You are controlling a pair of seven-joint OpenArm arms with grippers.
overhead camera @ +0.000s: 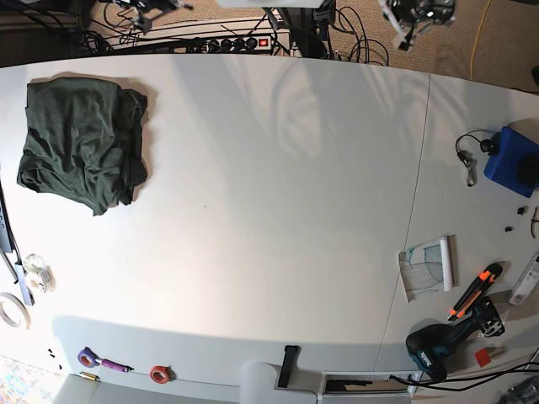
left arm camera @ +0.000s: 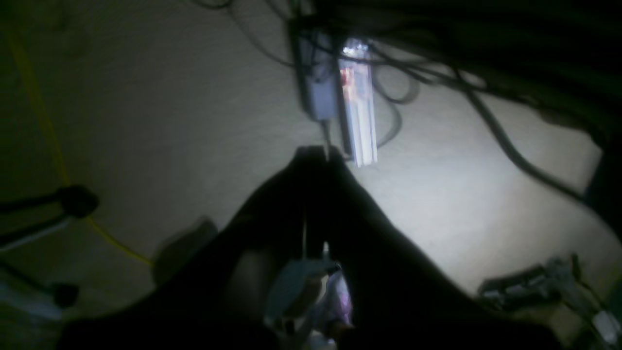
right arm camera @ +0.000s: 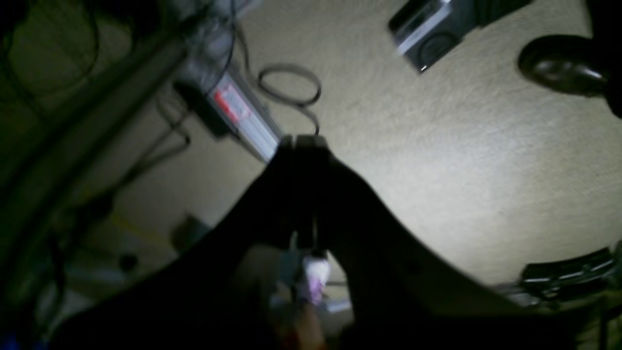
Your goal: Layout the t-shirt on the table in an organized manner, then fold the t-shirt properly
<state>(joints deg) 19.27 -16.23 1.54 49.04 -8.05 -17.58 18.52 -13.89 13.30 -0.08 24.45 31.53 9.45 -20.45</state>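
The dark green t-shirt [overhead camera: 82, 143] is lying crumpled at the corner of the white counter [overhead camera: 269, 210] nearest the right tool [right arm camera: 301, 142]. Both it and the left tool [left arm camera: 313, 154] are hanging clenched, empty, over beige carpet [right arm camera: 437, 146] beyond the counter.

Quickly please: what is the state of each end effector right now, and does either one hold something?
Left end effector: closed, holding nothing.
Right end effector: closed, holding nothing.
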